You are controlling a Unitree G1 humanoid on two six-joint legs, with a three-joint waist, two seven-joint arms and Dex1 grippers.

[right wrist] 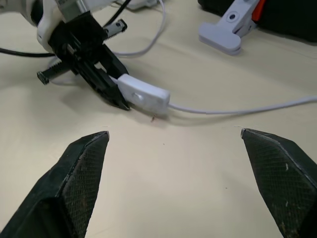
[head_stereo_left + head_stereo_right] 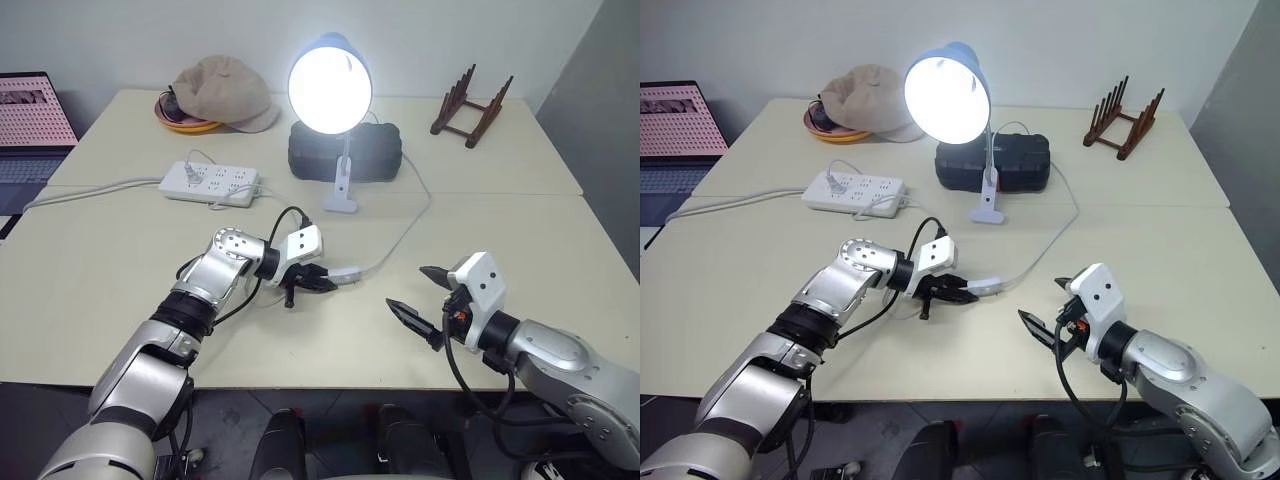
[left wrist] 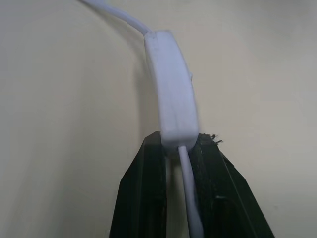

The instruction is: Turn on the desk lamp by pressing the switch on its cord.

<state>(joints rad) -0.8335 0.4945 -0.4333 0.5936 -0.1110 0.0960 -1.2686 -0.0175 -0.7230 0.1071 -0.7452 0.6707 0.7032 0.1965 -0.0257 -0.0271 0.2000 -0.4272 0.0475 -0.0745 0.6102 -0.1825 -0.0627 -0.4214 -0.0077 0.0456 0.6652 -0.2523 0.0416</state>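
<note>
The desk lamp [image 2: 330, 85] stands at the back of the table with its bulb glowing brightly under the light-blue shade. Its thin white cord [image 2: 405, 230] curves forward to the small white switch [image 2: 343, 274], which is held just above the tabletop. My left gripper [image 2: 325, 283] is shut on the near end of the switch [image 3: 171, 94], with the cord running between its black fingers [image 3: 143, 188]. My right gripper [image 2: 408, 288] stands open a little to the right of the switch [image 1: 143, 95], with nothing between its fingers and its tips aimed toward it.
A white power strip [image 2: 210, 183] lies at the back left, with a beige cap [image 2: 225, 95] behind it. A black box [image 2: 345, 150] sits behind the lamp's base. A wooden rack [image 2: 472, 105] stands at the back right, and a laptop [image 2: 30, 120] at the far left.
</note>
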